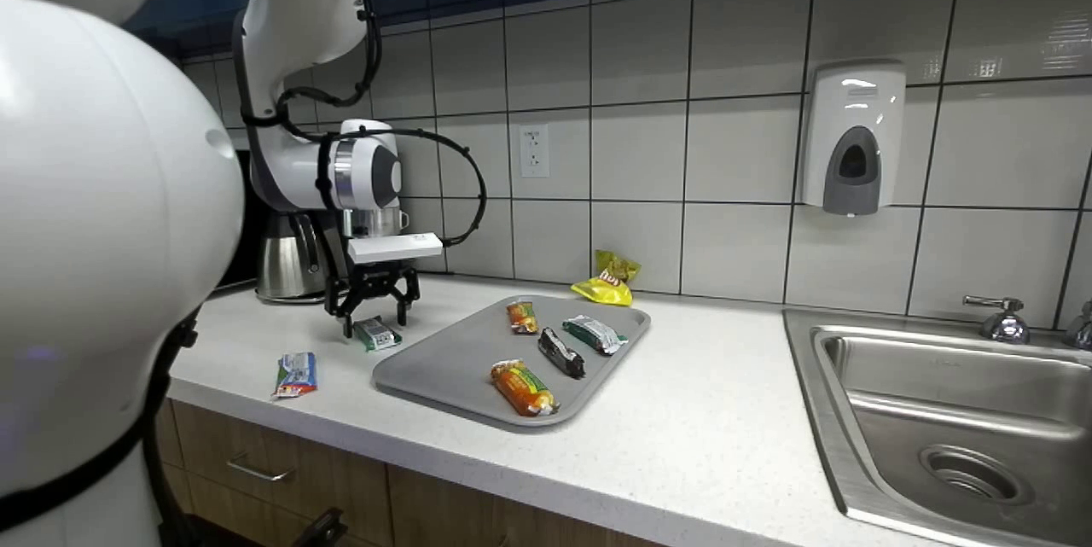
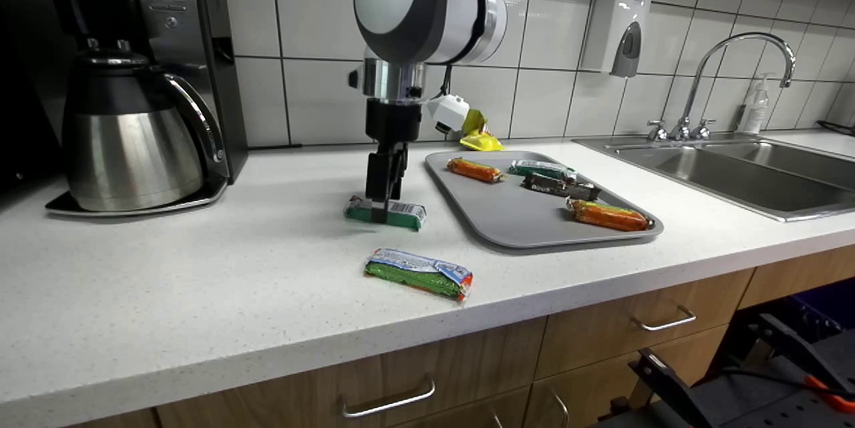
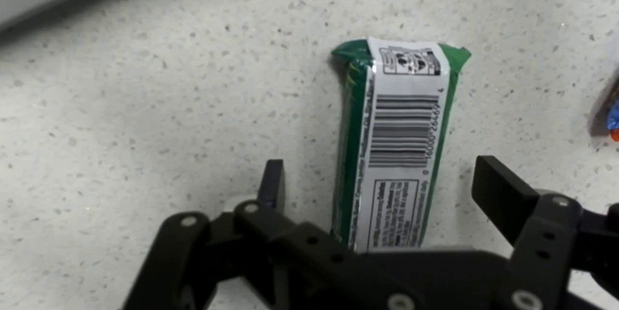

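Note:
My gripper [image 3: 380,169] points down with its two black fingers spread wide. It is open, low over the white counter, and shows in both exterior views [image 1: 375,323] [image 2: 381,211]. A green wrapped bar [image 3: 404,121] with a white barcode label lies flat between the fingers, with a gap on each side. It shows in both exterior views [image 1: 375,335] [image 2: 402,216]. Its near end is hidden behind the gripper in the wrist view. A blue, red and green wrapped bar [image 2: 419,273] lies on the counter beside it; only its edge shows in the wrist view [image 3: 614,115].
A grey tray [image 1: 452,363] beside the gripper holds two orange bars [image 1: 524,389] [image 1: 522,317], a dark bar [image 1: 560,354] and a green bar [image 1: 595,334]. A yellow bag [image 1: 607,281] stands against the wall. A coffee maker [image 2: 133,154] and a sink [image 1: 981,410] flank the area.

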